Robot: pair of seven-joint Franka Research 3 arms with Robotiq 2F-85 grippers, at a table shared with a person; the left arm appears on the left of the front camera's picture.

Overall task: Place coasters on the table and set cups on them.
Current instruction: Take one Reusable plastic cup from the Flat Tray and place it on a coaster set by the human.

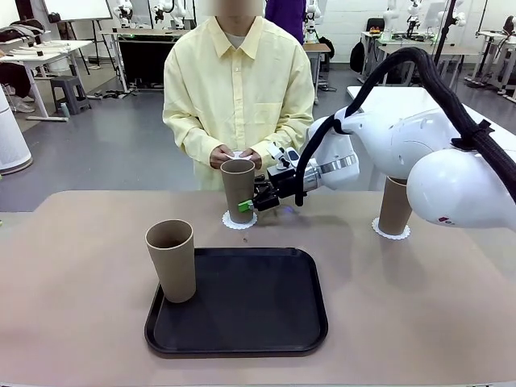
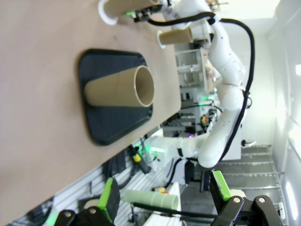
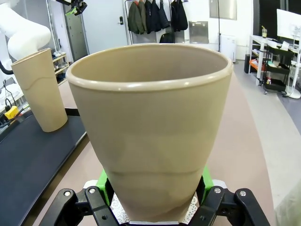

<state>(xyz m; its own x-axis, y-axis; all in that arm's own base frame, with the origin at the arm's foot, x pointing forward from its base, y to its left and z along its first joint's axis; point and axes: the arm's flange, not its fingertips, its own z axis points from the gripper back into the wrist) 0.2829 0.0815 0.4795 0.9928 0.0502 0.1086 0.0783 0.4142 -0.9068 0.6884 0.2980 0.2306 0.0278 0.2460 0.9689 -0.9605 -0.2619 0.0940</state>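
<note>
Right gripper (image 1: 245, 205) tight around cup (image 1: 236, 181)

Place: robotics lab in a big open hall | Floor: plain grey floor (image 1: 121, 145), wide aisles | Rig: white robot arm (image 1: 419, 145) with a black cable bundle (image 1: 439, 81) over a beige desk (image 1: 81, 266) | Around: white work desks (image 1: 44, 50), whiteboard (image 1: 76, 8), stool (image 1: 71, 90), black chair (image 1: 375, 26) | Far side: dark jackets on a rack (image 3: 155, 16), monitor (image 3: 288, 23), grey door (image 3: 106, 23)
</note>
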